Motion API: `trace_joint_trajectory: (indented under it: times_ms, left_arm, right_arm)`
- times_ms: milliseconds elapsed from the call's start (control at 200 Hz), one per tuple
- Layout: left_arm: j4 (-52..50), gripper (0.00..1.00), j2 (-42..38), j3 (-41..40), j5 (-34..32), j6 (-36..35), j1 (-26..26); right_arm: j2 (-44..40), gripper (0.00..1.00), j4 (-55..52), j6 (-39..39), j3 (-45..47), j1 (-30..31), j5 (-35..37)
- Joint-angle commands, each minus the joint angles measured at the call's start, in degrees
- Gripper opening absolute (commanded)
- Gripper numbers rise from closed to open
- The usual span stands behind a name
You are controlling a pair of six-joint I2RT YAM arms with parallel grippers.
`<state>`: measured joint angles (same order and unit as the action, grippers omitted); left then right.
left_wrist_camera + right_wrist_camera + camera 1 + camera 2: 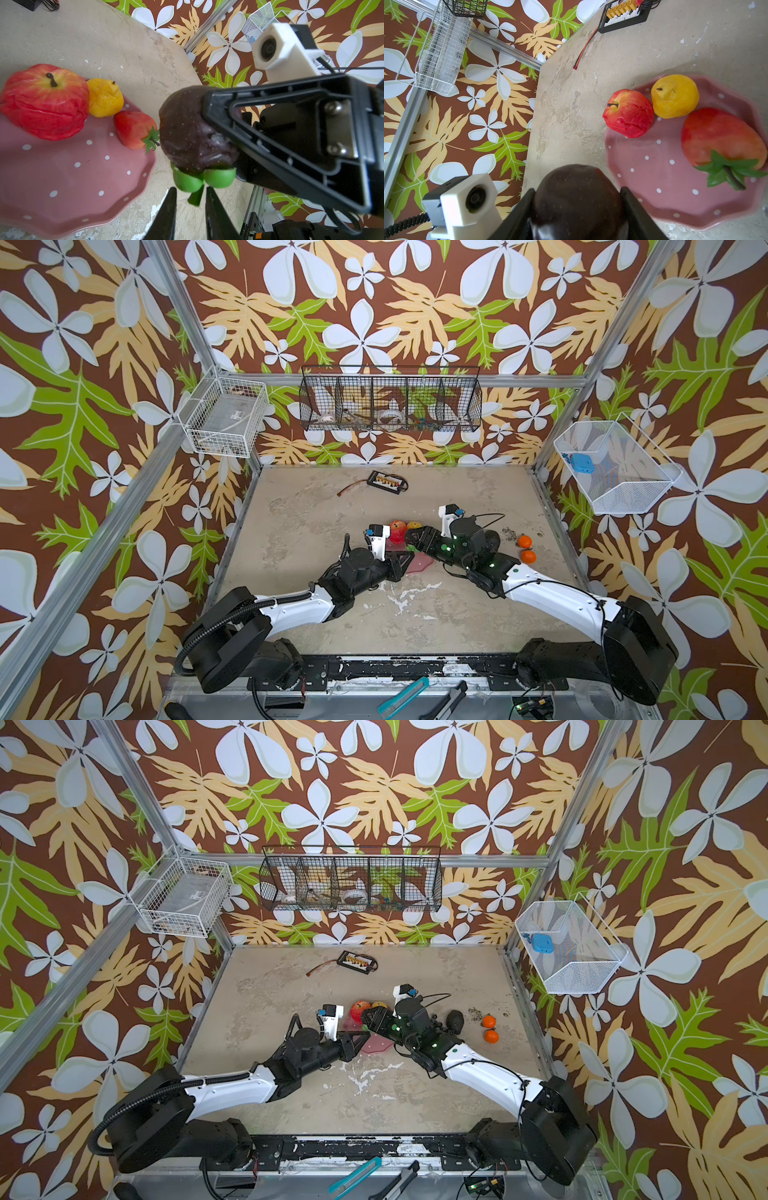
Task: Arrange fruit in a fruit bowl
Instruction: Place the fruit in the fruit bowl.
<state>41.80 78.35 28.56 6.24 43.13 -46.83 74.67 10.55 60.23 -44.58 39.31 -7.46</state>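
placing the dark purple fruit seems the step in hand: the right pincer clamps its glossy, speckled body in the air above the fruit bowl, a pink dotted dish with a scalloped rim. the left pincer stands narrow about the fruit's rubbery green calyx; whether it pinches, i cannot tell. the next move calls for lowering the fruit onto the bowl's bare middle.

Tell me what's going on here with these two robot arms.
The right gripper holds a dark purple fruit up above the pink dish, which already has an apple, a pear and a strawberry on it. The left gripper straddles the fruit's green stem; whether it pinches it is unclear. Two oranges wait on the table.
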Motion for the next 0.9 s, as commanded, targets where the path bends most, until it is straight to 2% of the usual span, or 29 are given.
trace_joint_trajectory:
  times_ms: [0,896]
  left_arm:
    - [1.8,0.26,0.1,0.4,0.1,0.2,-0.1]
    - [1.2,0.05,-0.4,0.1,-0.4,-0.1,-0.1]
  right_arm:
    - [0.1,0.58,1.5,0.3,-0.3,0.3,0.5]
    - [0.6,0.59,1.5,0.2,-0.1,1.6,1.4]
